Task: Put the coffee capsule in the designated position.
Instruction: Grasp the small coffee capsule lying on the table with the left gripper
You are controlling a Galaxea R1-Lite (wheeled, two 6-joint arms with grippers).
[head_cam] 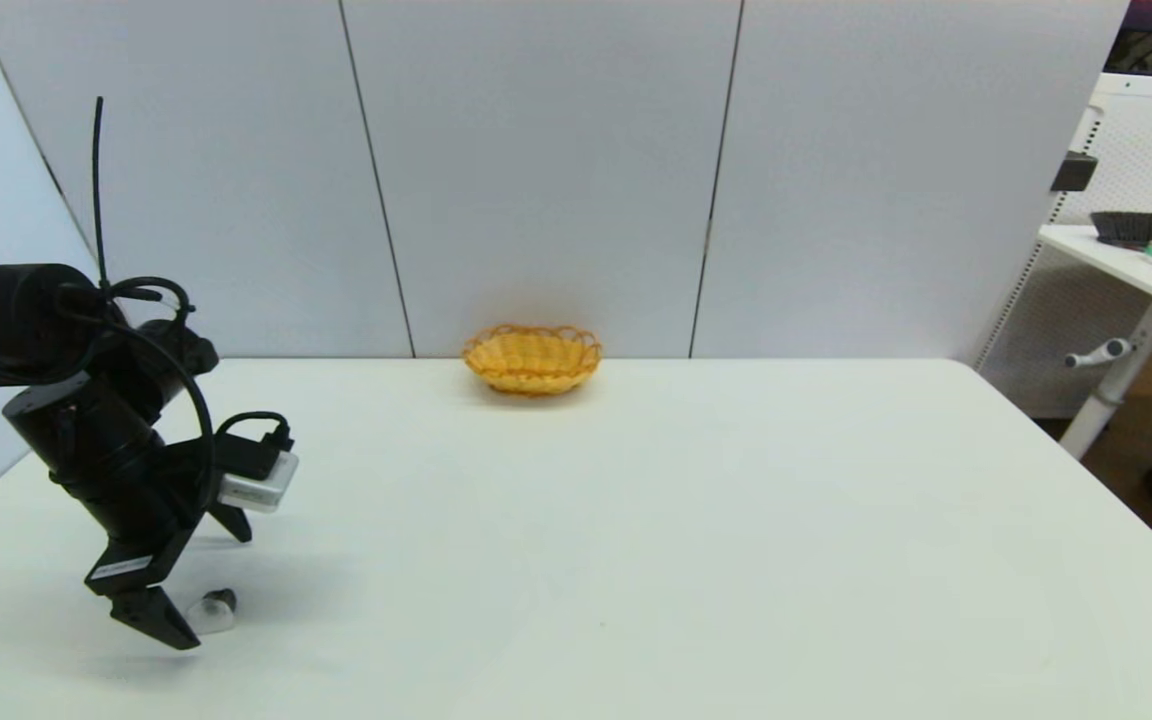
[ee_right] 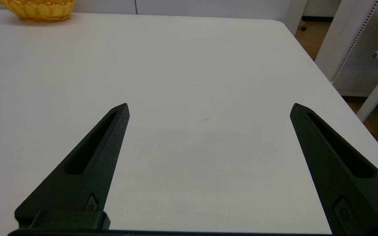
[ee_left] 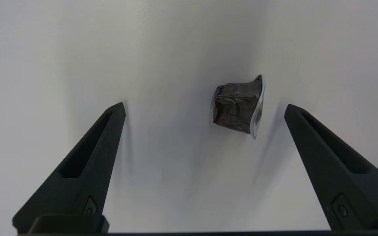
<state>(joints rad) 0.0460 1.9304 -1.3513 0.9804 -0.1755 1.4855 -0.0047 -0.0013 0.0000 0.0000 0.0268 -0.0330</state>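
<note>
A: Where is the coffee capsule (ee_left: 238,106) sitting right now?

B: It is lying on its side on the white tabletop (head_cam: 636,520), in the lower left of the head view, just beside the tip of the left gripper (head_cam: 176,615). In the left wrist view it is showing its crumpled dark grey body and the thin silver edge of its foil face.

A: And the fingers?

B: The left gripper's fingers (ee_left: 87,164) are standing wide apart and holding nothing. The capsule is lying between them but not centred: it is sitting much closer to one finger, the one its foil rim is facing, and well apart from the other. Nothing is touching it yet.

A: So what is the coming move turning on?

B: On that offset and on the capsule's axis. Its axis, from narrow end to foil face, is running roughly along the line from finger to finger, so I am judging that a closing grip would be pressing on the foil face and the narrow end. The near finger would be meeting it first and could be nudging it sideways unless the gripper is shifting to centre it.

A: Which arm is nearer?

B: The left, plainly. The right gripper (ee_right: 208,108) is hovering idle over bare tabletop, fingers also spread wide and empty.

A: And the target?

B: The yellow wicker basket (head_cam: 533,358) is sitting at the far edge of the tabletop, upper centre of the head view, well apart from the capsule.
</note>
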